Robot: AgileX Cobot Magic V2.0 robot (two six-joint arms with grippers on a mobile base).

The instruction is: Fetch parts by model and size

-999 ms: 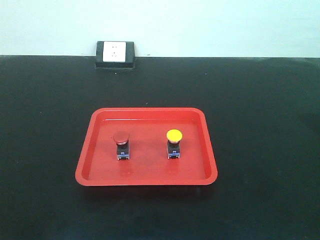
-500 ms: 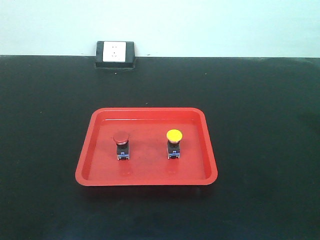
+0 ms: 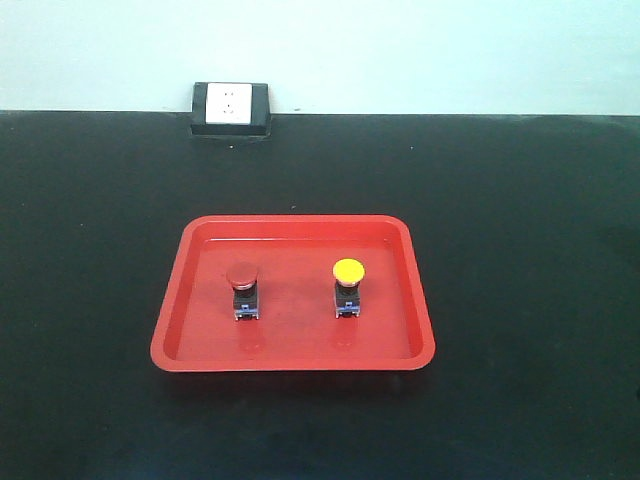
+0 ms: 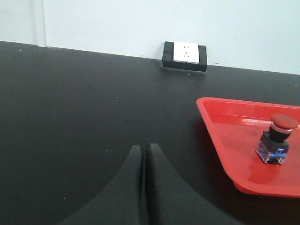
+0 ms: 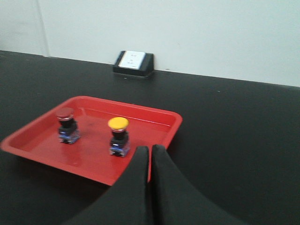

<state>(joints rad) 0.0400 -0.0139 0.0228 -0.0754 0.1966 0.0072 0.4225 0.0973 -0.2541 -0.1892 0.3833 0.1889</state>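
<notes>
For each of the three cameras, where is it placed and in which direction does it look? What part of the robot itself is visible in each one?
Front view: raised, facing the wall; sees the red tray with the red-capped switch and the yellow-capped switch, plus a wall socket. No robot part shows.
Left wrist view: low, left of the tray; the shut left hand shows at the bottom.
Right wrist view: low, near the tray's right front corner; the shut right hand shows at the bottom.
All views share the tray, red-capped switch and socket.
</notes>
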